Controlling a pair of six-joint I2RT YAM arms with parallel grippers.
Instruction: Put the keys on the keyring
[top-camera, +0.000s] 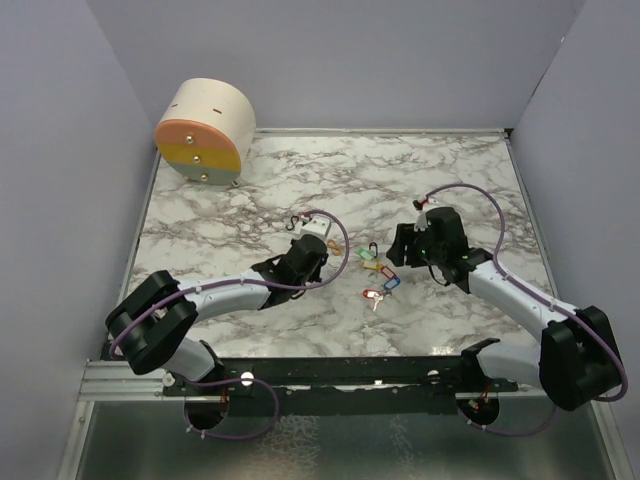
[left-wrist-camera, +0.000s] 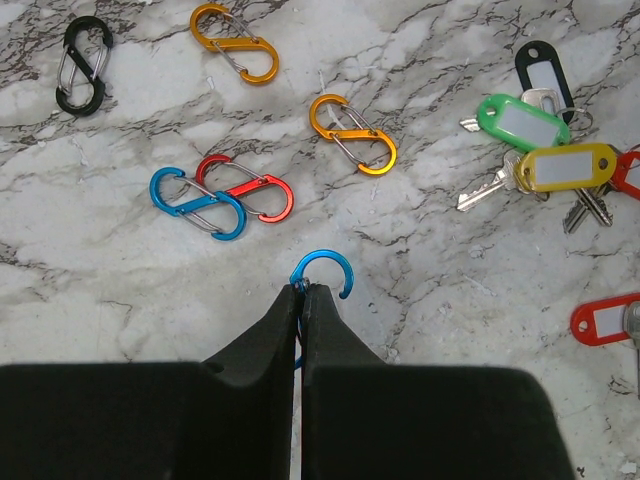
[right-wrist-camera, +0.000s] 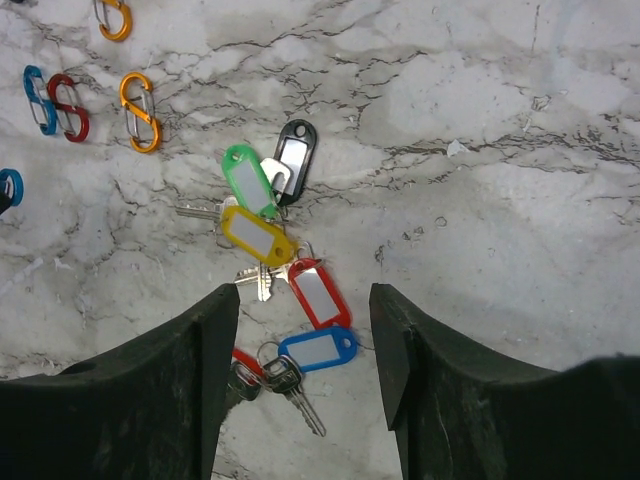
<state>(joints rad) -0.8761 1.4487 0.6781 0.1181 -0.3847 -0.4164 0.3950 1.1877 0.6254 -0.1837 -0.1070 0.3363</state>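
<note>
Keys (right-wrist-camera: 270, 250) piled on the marble table (right-wrist-camera: 500, 200) under the part-open, empty right gripper (right-wrist-camera: 305, 297) look light and slippery, so grab the blue tag (right-wrist-camera: 318, 350), imo; left gripper (left-wrist-camera: 302, 290) is pinched tight on a blue S-clip (left-wrist-camera: 320, 254).

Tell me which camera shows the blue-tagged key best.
Right wrist: the blue-tagged key lies close and whole, tag and metal both clear. In top external the blue-tagged key is only a tiny blue speck. The left wrist view does not show it.
</note>
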